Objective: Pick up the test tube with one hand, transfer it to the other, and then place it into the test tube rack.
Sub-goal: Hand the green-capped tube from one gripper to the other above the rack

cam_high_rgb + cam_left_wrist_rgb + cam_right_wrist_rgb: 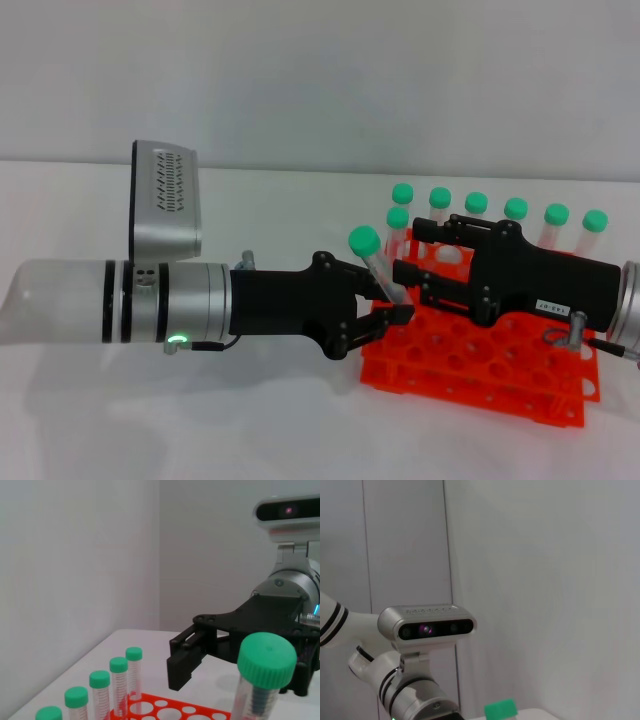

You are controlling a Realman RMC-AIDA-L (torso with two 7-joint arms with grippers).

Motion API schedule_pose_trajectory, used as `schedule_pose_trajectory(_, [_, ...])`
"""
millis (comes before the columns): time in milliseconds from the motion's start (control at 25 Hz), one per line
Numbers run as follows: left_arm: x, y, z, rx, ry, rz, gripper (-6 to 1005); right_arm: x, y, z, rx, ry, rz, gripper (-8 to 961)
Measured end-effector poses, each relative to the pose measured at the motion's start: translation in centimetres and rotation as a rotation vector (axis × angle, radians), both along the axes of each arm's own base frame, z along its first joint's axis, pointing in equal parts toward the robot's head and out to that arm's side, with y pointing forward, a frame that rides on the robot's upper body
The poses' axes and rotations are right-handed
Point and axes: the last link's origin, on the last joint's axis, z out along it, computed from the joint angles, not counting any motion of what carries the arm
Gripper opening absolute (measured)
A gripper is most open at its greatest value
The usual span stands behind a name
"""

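My left gripper (393, 302), on the silver-white arm with the green light, is shut on the lower part of the test tube (378, 268). It holds the tube tilted above the near-left corner of the orange-red rack (480, 372). The tube's green cap (364, 241) points up and to the left. My right gripper (408, 255), with the white label, reaches in from the right, its jaws open to the right of the tube. In the left wrist view the tube (265, 667) stands close in front, with a right finger (185, 665) behind it. The cap's top shows in the right wrist view (501, 710).
Several other green-capped tubes (478, 203) stand in the rack's back row, also seen in the left wrist view (119, 666). The left wrist's silver camera box (165, 198) stands up above the arm. The white table (250, 420) ends at a white wall.
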Motion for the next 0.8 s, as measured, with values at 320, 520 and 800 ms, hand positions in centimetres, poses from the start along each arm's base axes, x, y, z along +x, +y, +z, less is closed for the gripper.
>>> schedule_pose_trajectory(320, [0.4, 0.5, 0.2, -0.001, 0.008, 0.005, 225, -0.4, -0.3, -0.4, -0.021, -0.007, 0.024, 632])
schedule_pose_trajectory(520, [0.4, 1.3, 0.4, 0.008, 0.032, 0.040, 228, -0.4, -0.5, 0.0, -0.020, 0.004, 0.033, 833])
schedule_pose_trajectory(800, [1.1, 1.6, -0.3, -0.025, 0.084, 0.025, 233, -0.6, -0.5, -0.3, -0.025, 0.004, 0.032, 881])
